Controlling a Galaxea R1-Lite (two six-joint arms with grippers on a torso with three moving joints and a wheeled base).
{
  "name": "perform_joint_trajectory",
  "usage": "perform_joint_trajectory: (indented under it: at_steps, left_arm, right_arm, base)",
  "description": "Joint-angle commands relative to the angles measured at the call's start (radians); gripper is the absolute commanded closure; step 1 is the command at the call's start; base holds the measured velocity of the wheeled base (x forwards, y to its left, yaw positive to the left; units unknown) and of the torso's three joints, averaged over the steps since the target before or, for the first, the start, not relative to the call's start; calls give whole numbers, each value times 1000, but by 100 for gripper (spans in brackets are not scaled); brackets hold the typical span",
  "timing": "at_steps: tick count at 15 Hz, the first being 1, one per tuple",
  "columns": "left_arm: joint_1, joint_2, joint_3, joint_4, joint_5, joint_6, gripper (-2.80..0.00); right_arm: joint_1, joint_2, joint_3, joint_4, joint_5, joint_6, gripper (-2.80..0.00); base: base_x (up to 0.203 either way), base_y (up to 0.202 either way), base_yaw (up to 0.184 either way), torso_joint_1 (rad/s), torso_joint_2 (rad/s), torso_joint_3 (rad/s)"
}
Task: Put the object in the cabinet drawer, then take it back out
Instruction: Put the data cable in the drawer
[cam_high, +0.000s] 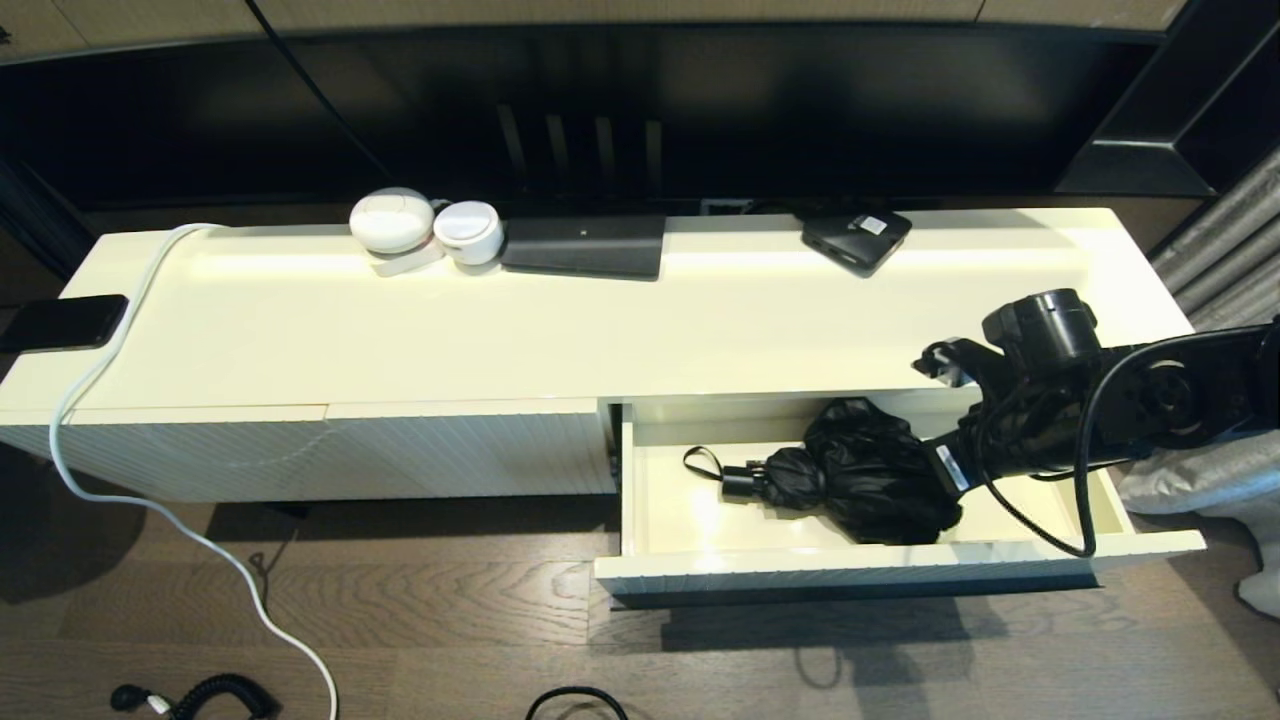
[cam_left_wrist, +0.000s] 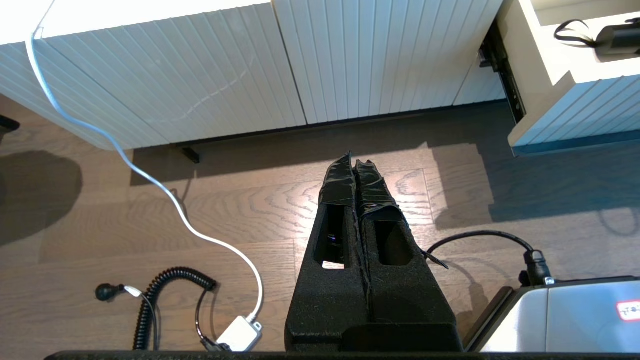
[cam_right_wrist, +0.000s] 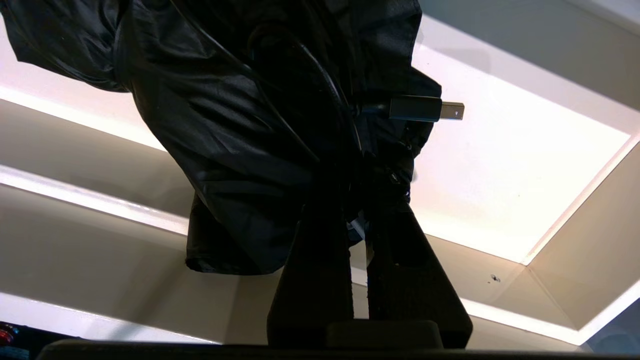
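Right gripper (cam_high: 935, 462) reaching into the open cabinet drawer (cam_high: 900, 570), fingers pinched on the black folded umbrella (cam_high: 860, 470).

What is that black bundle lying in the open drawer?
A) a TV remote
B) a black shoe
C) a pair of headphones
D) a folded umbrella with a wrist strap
D. The black folded umbrella lies in the open cabinet drawer, its handle and loop strap pointing toward the robot's left, while the right tool pinches its fabric. The left tool hangs shut over the floor.
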Motion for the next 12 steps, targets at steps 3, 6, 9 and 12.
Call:
perform_joint_trajectory:
  at_steps: [3,6,9,12]
  left_arm:
    - [0,0,0,0,0,1,0]
    - [0,0,0,0,0,1,0]
    - [0,0,0,0,0,1,0]
    - [1,0,0,0,0,1,0]
  right_arm:
    - [1,-10,-4,-3,-2,-5,0]
    - [0,-9,0,-3,2,-3,0]
    - [-6,-5,-11,-3,-2,-5,0]
    - [-16,-3,-8,-4,-1,-6,-280]
  base:
    - [0,0,0,0,0,0]
    - [0,0,0,0,0,0]
    - [0,0,0,0,0,0]
    - [0,0,0,0,0,0]
